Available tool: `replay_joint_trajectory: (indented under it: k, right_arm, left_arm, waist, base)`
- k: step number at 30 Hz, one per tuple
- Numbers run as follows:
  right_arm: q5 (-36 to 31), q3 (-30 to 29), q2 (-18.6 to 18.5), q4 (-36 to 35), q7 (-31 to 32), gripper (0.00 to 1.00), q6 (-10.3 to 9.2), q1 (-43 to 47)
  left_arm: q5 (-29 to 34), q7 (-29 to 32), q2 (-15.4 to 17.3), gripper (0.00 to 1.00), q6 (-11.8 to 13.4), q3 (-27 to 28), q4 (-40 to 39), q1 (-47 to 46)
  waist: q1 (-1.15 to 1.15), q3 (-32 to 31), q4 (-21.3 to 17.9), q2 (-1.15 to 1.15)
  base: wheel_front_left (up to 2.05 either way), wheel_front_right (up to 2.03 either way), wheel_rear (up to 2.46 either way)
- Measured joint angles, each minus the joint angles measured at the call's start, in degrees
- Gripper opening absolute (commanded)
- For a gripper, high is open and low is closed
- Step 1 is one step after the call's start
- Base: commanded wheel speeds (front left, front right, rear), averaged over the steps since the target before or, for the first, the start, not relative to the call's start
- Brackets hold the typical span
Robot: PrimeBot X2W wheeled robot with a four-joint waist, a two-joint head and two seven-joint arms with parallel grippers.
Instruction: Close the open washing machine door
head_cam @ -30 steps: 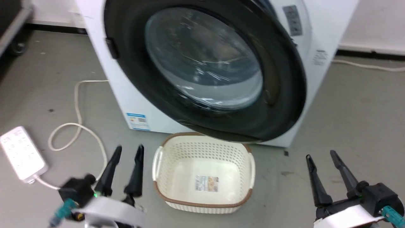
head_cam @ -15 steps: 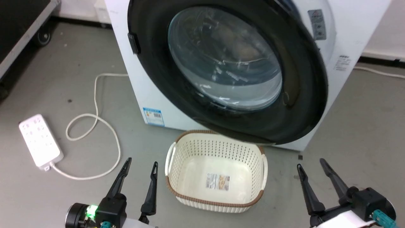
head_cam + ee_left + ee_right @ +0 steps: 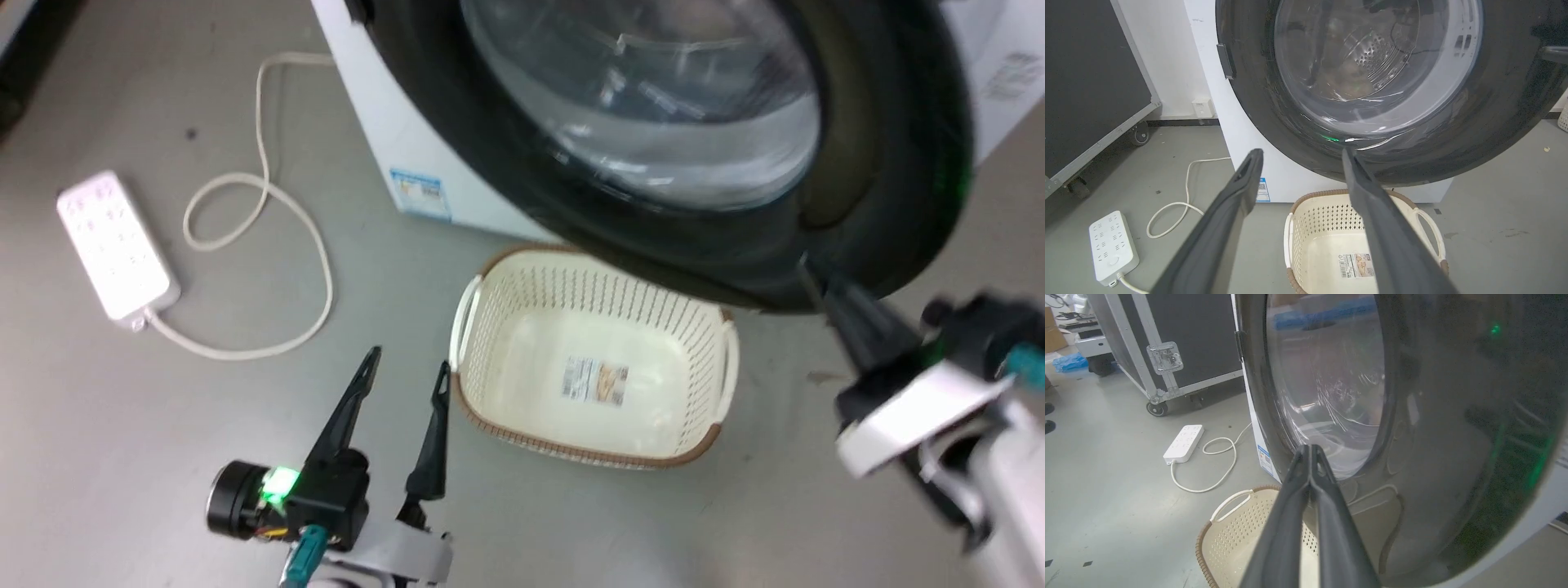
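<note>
Black plastic rings the washing machine door (image 3: 898, 163), which stands open, swung out in front of the white cabinet (image 3: 384, 114), with its bulging glass window (image 3: 653, 98) at the centre. In the head view the door takes up the upper right, and its lower rim hangs over the far edge of a cream laundry basket (image 3: 522, 310) on the floor. A small latch tab juts from the door's left edge in the left wrist view (image 3: 1224, 61), and perforated drum metal shows through the glass there.

The right gripper (image 3: 808, 265) has its two dark fingers pressed together with nothing between them. Its tip lies against the lower right of the door's rim in the head view. In the right wrist view the tip (image 3: 1308, 449) sits in front of the bottom edge of the window (whether it actually touches the door I cannot tell).

The left gripper (image 3: 408, 359) hangs low at the left of the basket, fingers spread apart and holding nothing, well clear of the door. Its own camera looks between the fingers (image 3: 1301, 152) up at the door's lower rim.

The basket has a brown band along its rim and a printed label (image 3: 594, 380) on its bottom. A blue sticker (image 3: 424, 193) marks the cabinet's lower front. Further left on the grey floor (image 3: 163, 449) a white power strip (image 3: 114, 245) lies with its cable (image 3: 269, 188) looped beside it. A black flight case (image 3: 1188, 343) on casters stands beyond, left of the machine.
</note>
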Motion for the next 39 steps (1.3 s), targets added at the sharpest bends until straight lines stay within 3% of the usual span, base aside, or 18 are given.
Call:
replay_joint_trajectory:
  k: [6, 17, 25, 34, 35, 36, 37, 39]
  right_arm:
    - [4.2, -1.0, -5.9, 7.8, 3.6, 0.0, 0.02, -10.1]
    - [8.7, -5.3, -9.0, 19.9, 6.8, 0.0, 0.03, -24.0]
    - [10.4, -7.7, -7.6, 29.9, 7.2, 0.0, 0.58, -32.4]
    - [10.3, -5.7, -5.6, 35.1, 4.0, 0.0, 0.49, -34.0]
    - [10.3, -5.7, -5.6, 35.1, 4.0, 0.04, 0.49, -34.0]
    - [10.4, -4.8, -5.6, 35.6, 2.9, 0.64, 0.35, -33.5]
    - [10.4, -4.4, -5.6, 35.6, 2.2, 1.0, 0.3, -33.0]
    - [10.6, -3.3, -5.4, 35.4, 0.8, 1.0, 0.04, -31.4]
  left_arm:
    - [0.9, 0.0, -1.8, 1.0, -0.3, -0.9, 0.4, -3.1]
    - [1.1, 0.0, -3.3, 1.0, -0.5, -2.3, 1.0, -5.4]
    - [1.8, 0.0, -3.3, 1.0, -0.5, -2.1, 1.2, -5.6]
    - [1.9, 0.0, -3.3, 1.0, -0.6, -1.6, 1.8, -5.6]
    - [1.9, 0.0, -3.3, 1.0, -0.6, -1.6, 1.8, -5.6]
    - [1.9, 0.0, -3.3, 1.0, -1.0, -1.4, 2.2, -5.6]
    - [1.8, 0.0, -3.4, 1.0, -1.0, -1.2, 2.4, -5.6]
    - [1.3, 0.0, -3.4, 1.0, -1.0, -0.6, 3.1, -5.4]
  waist:
    - [0.0, 4.9, 2.5, 0.0]
    - [-0.01, 8.9, 5.0, 0.0]
    - [-0.01, 9.2, 4.9, 0.0]
    - [-0.01, 7.2, 3.8, 0.0]
    - [-0.01, 7.2, 3.8, 0.0]
    - [-0.02, 6.2, 3.5, 0.0]
    - [-0.01, 5.5, 3.3, 0.0]
    - [-0.01, 4.1, 2.9, 0.0]
  base:
    - [0.0, 0.0, 0.0]
    - [0.0, 0.0, 0.0]
    - [0.0, 0.0, 0.0]
    - [0.0, 0.0, 0.0]
    - [0.0, 0.0, 0.0]
    - [0.0, 0.0, 0.0]
    - [0.0, 0.0, 0.0]
    - [0.0, 0.0, 0.0]
